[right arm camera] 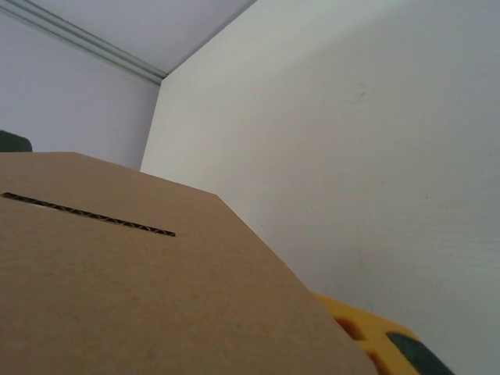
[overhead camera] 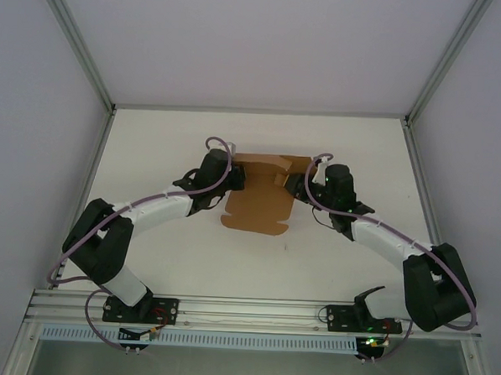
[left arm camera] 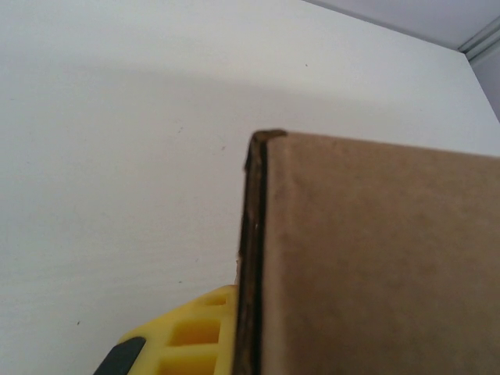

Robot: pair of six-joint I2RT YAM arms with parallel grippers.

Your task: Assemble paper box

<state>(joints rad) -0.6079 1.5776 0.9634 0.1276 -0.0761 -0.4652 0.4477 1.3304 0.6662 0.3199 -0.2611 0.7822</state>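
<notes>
The paper box (overhead camera: 258,200) is a partly folded brown cardboard sheet held up over mid-table between both arms. My left gripper (overhead camera: 236,181) is shut on its left edge. In the left wrist view the cardboard panel (left arm camera: 375,258) stands upright and its dark cut edge presses against one yellow finger (left arm camera: 195,332). My right gripper (overhead camera: 291,183) is closing on a raised flap at the sheet's right side. That flap (right arm camera: 141,297), with a narrow slot, lies over my right gripper's yellow finger (right arm camera: 363,328). The cardboard hides the other finger of each gripper.
The white table (overhead camera: 331,259) runs to grey walls at the back and sides, with an aluminium frame rail (overhead camera: 252,309) along the near edge where the arm bases are bolted.
</notes>
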